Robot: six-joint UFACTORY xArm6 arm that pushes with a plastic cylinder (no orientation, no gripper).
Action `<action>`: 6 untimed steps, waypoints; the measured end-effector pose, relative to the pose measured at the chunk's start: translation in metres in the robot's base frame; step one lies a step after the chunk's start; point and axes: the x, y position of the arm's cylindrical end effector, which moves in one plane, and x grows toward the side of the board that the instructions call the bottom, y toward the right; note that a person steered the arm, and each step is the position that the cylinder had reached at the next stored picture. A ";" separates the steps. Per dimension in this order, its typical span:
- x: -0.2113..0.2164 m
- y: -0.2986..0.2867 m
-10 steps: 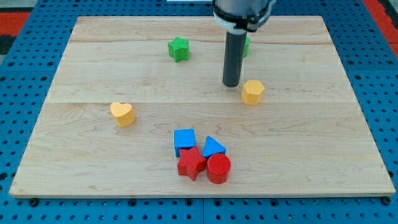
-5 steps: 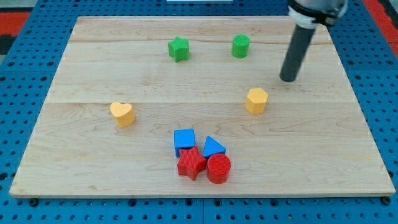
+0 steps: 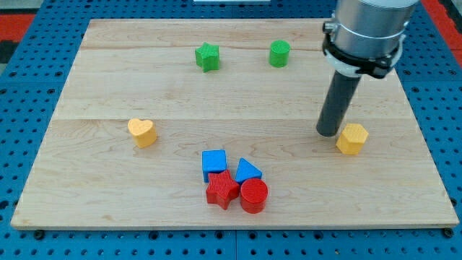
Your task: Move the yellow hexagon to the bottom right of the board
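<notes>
My tip (image 3: pixel 329 133) standing just beside yellow hexagon (image 3: pixel 352 139), on its upper-left flank, lining up push toward bottom right. No claw on this rod, so nothing opening or clamping. Hexagon sitting right of centre on wooden board (image 3: pixel 108 79), bottom-right corner not yet reached. No containers showing anywhere.

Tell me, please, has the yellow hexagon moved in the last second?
Yes: the yellow hexagon slid toward the view's right and bottom, farther from the green cylinder.
</notes>
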 end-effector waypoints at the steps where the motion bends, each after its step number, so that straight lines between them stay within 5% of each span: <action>1: -0.004 0.002; 4: 0.091 0.071; 6: 0.032 0.044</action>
